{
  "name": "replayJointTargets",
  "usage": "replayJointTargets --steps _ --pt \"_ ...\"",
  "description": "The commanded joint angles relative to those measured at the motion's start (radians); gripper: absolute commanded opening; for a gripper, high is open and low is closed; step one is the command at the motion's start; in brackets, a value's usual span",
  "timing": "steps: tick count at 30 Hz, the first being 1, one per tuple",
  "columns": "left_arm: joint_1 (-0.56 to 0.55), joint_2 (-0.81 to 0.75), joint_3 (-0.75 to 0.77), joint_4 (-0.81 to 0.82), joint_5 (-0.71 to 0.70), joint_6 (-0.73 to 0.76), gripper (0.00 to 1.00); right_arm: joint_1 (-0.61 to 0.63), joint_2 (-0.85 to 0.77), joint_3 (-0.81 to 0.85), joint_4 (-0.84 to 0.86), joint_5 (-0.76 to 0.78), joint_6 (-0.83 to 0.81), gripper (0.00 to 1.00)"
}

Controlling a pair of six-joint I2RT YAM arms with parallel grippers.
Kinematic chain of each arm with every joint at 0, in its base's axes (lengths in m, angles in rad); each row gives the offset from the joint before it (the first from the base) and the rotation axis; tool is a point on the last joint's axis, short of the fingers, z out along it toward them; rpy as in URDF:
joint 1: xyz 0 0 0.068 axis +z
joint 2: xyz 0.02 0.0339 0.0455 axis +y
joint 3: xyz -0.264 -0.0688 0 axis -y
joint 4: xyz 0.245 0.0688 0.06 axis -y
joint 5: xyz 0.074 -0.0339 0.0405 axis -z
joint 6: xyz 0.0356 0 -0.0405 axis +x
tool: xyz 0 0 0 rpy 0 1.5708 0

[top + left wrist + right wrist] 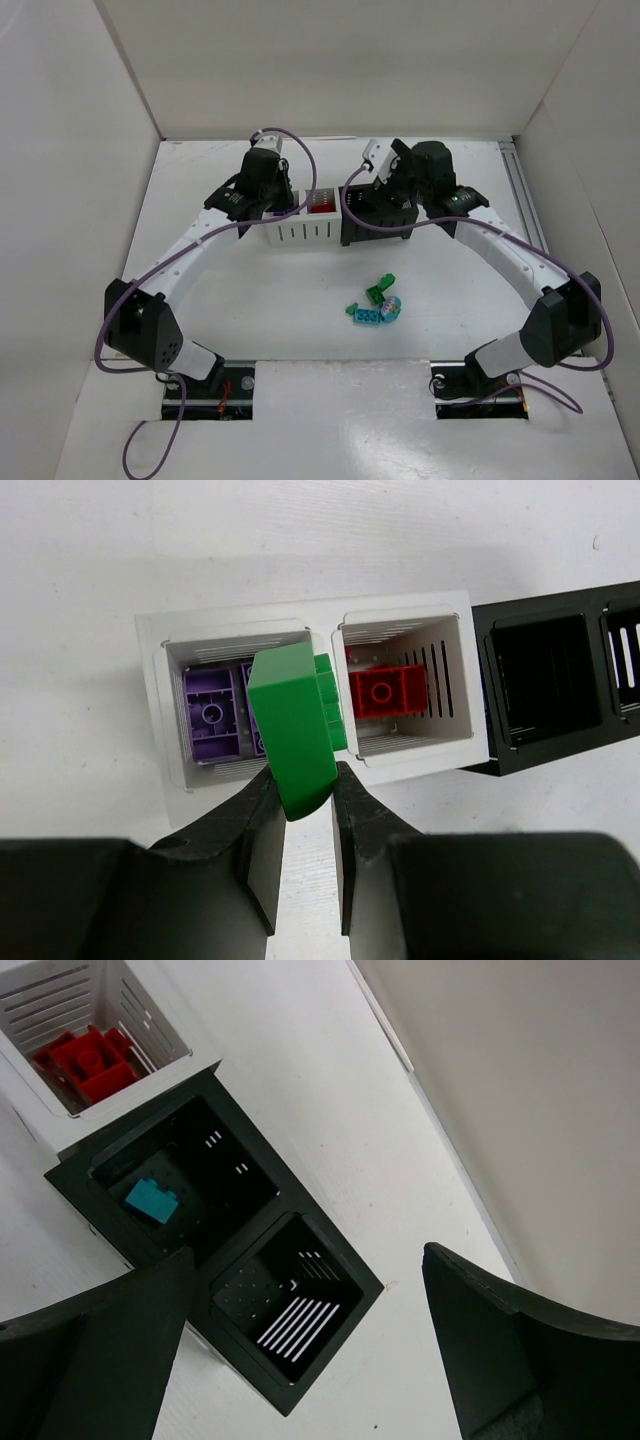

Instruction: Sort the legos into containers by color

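Top view: shows containers (300,232) in a row mid-frame, loose legos (375,305) below centre. Left wrist: clamps green brick (295,725) in left gripper (308,778) over white bins (400,605) holding purple bricks (212,715) and red brick (388,692). Right wrist: holds right gripper (308,1250) spread wide, empty, above black bins (140,1125); teal brick (152,1201) inside upper one

Two white bins (400,608), two black bins (545,748). One held green brick (295,725), one binned teal brick (152,1201), about four loose bricks (367,316). The purple bricks (212,715) and red bricks (390,692) cannot be counted.
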Motion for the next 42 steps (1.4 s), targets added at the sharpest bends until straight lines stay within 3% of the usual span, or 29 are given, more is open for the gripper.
replayJointTargets --steps 1,26,42 --pt "-0.001 -0.050 -0.007 0.005 -0.039 -0.014 0.00 -0.008 -0.033 -0.005 -0.001 0.014 0.024 1.00" --pt "-0.001 -0.050 -0.026 -0.007 -0.018 -0.052 0.00 -0.045 0.013 -0.005 -0.003 -0.006 0.060 1.00" --pt "-0.038 -0.040 0.043 -0.050 -0.051 -0.080 0.00 -0.054 -0.040 -0.067 0.026 -0.006 0.089 1.00"
